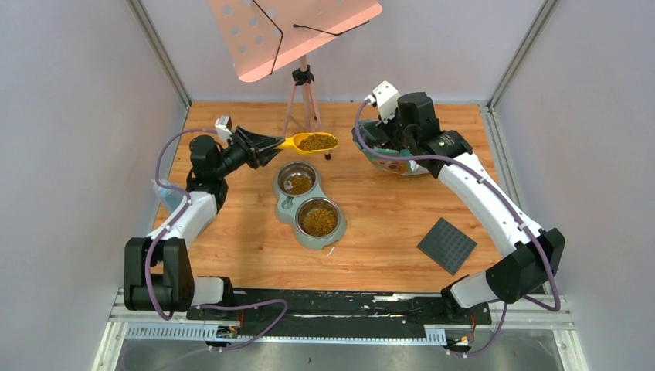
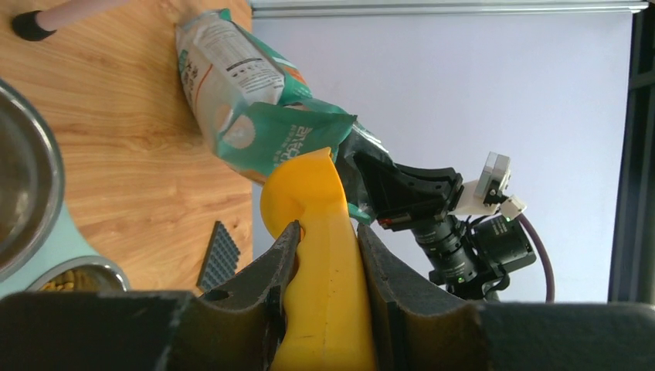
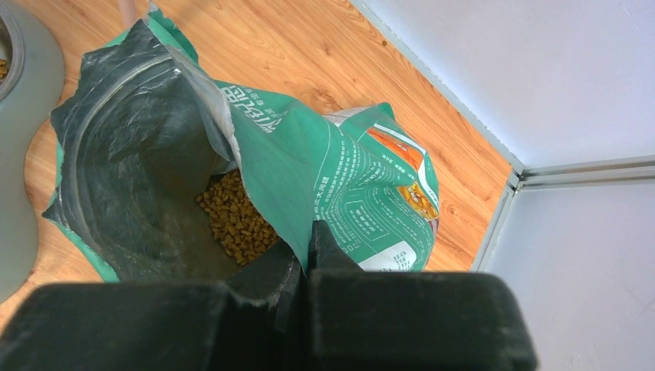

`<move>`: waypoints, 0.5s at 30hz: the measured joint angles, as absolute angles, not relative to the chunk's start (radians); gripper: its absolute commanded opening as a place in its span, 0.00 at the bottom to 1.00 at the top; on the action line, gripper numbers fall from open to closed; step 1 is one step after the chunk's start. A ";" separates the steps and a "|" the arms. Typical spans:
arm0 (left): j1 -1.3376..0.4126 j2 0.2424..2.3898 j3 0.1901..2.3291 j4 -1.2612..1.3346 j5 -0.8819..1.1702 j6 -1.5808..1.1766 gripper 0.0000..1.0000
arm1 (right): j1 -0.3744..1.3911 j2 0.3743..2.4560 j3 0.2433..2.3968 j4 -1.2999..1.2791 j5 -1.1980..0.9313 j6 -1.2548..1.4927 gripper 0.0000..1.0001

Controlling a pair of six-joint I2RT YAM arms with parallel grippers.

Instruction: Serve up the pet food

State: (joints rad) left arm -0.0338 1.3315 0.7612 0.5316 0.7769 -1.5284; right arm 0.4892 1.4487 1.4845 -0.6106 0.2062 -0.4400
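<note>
Left gripper (image 2: 327, 236) is clamped on the flat handle of the yellow scoop (image 1: 297, 143), one jaw either side. The scoop is roughly level, off the far side of the far bowl (image 1: 279, 182) in the overhead view, and heaped with pet food (image 1: 317, 141); height over the bowl I can't tell. Right gripper (image 3: 307, 246) is pinched shut on the lip of the bag (image 3: 332, 178), propping the mouth open, with more pet food lying at the bottom inside. The near bowl (image 1: 299, 219) looks full and the far bowl has only a thin scatter, so my read is this load goes there. Handling: loose dry pellets, light, hard, no cohesion. You can't grip them, only carry them. They'll likely roll and bounce off steel, and a heaped load spills on any jerk or early tilt. Take it by the scoop handle, as now. That's rigid, smooth plastic, so it could twist in the pads, and the grip looks well back from the load. The bag is thin crinkly film with a silver-grey liner and teal print, floppy; I'd guess it slumps if let go. Bowls are polished steel set in a grey-green moulded feeder (image 1: 309, 243). The table (image 1: 386, 224) is wood-grain board. A dark ribbed square mat (image 1: 446, 245) lies near the right arm.
</note>
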 measured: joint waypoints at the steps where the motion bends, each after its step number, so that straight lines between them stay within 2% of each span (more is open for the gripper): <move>1: -0.025 1.316 0.749 0.522 0.776 -1.518 0.00 | 0.489 1.452 1.487 -0.611 0.205 -0.440 0.00; 15: 0.142 1.147 0.635 0.364 0.774 -1.386 0.00 | 0.487 1.461 1.500 -0.618 0.189 -0.440 0.00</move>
State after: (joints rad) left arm 0.1425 1.1473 0.6346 0.3637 0.7742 -1.3861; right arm 0.4873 1.4612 1.5002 -0.6178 0.1886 -0.4397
